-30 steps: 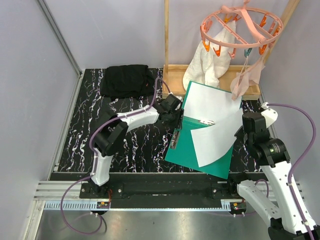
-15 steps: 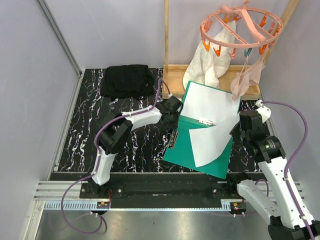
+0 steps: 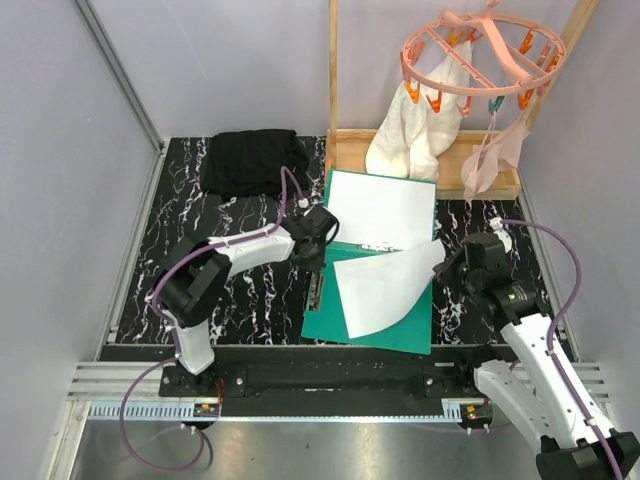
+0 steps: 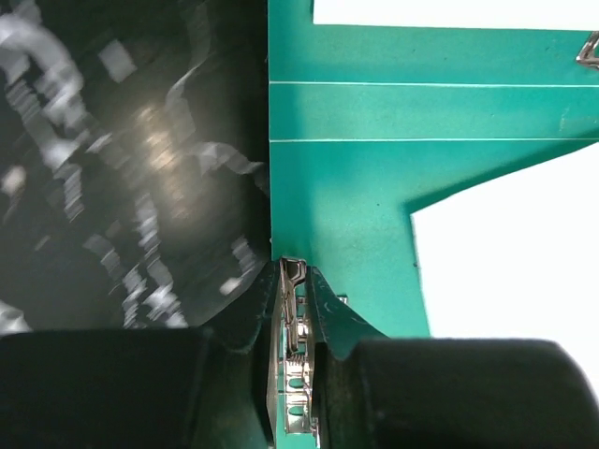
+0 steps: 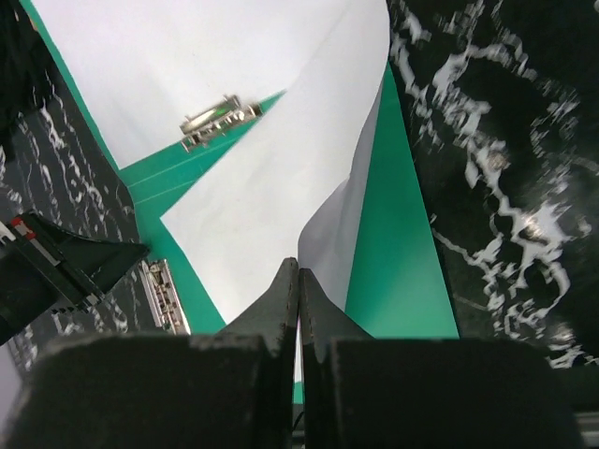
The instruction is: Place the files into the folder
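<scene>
Left pincer (image 4: pixel 295 281) is clamped on the left edge of the folder (image 4: pixel 374 112), straddling the edge clip (image 4: pixel 292 374), a metal strip. Right pincer (image 5: pixel 299 269) is pressed together on the right corner of the near sheet (image 5: pixel 271 187), which curls up off the folder. Count: two white sheets, one teal folder lying open, two metal clips, two arms. Far sheet (image 3: pixel 385 210) lies flat on the far leaf. Only the right wrist view shows the spine clip (image 5: pixel 220 122) sharply. The top and right wrist views show the black cloth (image 3: pixel 250 160), far left on the desk (image 3: pixel 260 310). Left arm: elbow out left, forearm running right. Right arm: reaching far-left from its base.
</scene>
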Controlling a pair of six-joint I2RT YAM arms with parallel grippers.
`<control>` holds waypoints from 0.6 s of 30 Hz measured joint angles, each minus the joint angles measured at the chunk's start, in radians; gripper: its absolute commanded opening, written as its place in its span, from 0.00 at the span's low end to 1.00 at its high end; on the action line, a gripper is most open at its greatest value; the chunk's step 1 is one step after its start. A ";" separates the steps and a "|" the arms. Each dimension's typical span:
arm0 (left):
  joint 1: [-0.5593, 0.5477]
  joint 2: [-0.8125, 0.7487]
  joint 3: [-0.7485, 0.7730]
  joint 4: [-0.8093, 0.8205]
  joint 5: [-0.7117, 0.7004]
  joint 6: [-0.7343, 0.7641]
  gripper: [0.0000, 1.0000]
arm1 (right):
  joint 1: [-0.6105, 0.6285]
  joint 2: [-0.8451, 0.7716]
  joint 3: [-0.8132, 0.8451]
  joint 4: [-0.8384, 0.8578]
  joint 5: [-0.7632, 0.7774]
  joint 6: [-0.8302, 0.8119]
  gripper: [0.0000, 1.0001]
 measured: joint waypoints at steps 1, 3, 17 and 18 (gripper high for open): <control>0.004 -0.029 -0.032 -0.004 -0.010 -0.009 0.15 | 0.000 -0.011 -0.032 0.017 -0.024 0.023 0.00; 0.012 -0.079 -0.084 -0.020 -0.028 -0.026 0.18 | 0.000 -0.037 -0.092 0.039 -0.062 0.068 0.00; 0.023 -0.187 -0.190 -0.036 -0.092 -0.108 0.25 | 0.000 -0.278 -0.394 0.142 -0.235 0.393 0.00; 0.023 -0.187 -0.190 -0.036 -0.092 -0.111 0.27 | 0.000 -0.285 -0.396 0.142 -0.238 0.399 0.00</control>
